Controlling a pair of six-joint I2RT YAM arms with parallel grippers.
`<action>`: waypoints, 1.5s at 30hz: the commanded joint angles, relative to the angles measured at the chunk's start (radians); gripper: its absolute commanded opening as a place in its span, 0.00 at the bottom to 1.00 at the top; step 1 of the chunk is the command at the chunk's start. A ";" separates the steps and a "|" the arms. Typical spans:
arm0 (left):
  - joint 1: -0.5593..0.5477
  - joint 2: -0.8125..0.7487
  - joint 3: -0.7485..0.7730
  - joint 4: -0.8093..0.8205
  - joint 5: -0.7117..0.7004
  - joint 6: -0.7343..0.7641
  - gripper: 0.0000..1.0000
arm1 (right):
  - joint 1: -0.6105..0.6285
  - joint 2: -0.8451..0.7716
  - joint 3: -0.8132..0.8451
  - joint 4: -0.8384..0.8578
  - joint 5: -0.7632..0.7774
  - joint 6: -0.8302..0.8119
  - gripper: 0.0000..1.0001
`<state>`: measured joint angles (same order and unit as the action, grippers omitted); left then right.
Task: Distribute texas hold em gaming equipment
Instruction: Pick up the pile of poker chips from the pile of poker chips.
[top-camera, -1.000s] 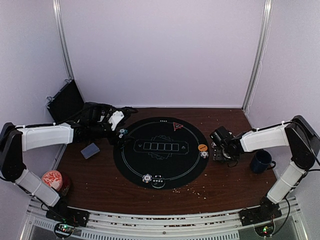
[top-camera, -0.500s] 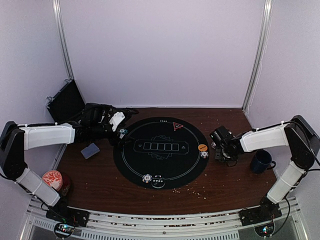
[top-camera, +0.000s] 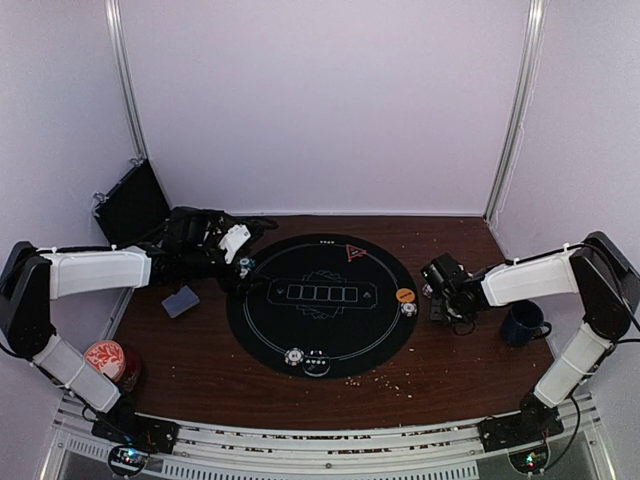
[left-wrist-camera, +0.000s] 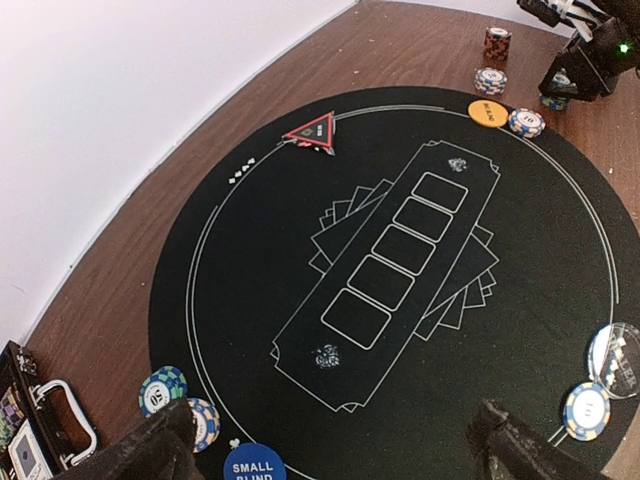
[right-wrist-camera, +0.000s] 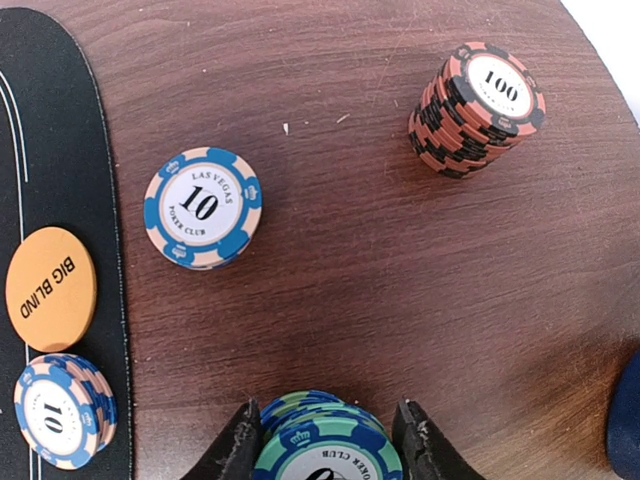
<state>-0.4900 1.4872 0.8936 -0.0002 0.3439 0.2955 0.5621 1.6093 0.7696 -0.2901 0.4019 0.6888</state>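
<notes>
One stack of green-edged poker chips (right-wrist-camera: 325, 452) stands on the bare wooden table (right-wrist-camera: 350, 280), just off the right rim of the black mat (right-wrist-camera: 60, 120). It is apart from the blue "10" stack (right-wrist-camera: 203, 207) and the red "100" stack (right-wrist-camera: 478, 108). The right gripper (right-wrist-camera: 327, 420) brackets it with jaws partly closed, one finger at each side of the rim, touching or very nearly; whether they press cannot be told. The left gripper (left-wrist-camera: 335, 445) hangs fully spread and empty over the mat's left edge. Such chips are likely stiff, fairly dense and smooth-edged, and a loose stack would probably shear if pinched high — opposite rim points, low down, look the safest hold. The stack's axis is upright, faces up — being round, it favours no direction across the table.
</notes>
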 joint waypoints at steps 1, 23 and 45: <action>0.002 0.016 0.003 0.039 -0.004 -0.011 0.98 | -0.007 -0.027 -0.012 0.010 0.006 0.009 0.39; 0.003 0.033 0.011 0.034 -0.006 -0.012 0.98 | 0.010 -0.034 0.007 -0.019 0.037 0.004 0.53; 0.003 0.042 0.013 0.030 -0.010 -0.013 0.98 | 0.024 -0.024 0.003 -0.029 0.054 -0.001 0.51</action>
<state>-0.4900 1.5158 0.8936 -0.0010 0.3363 0.2928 0.5785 1.5684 0.7673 -0.3027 0.4271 0.6846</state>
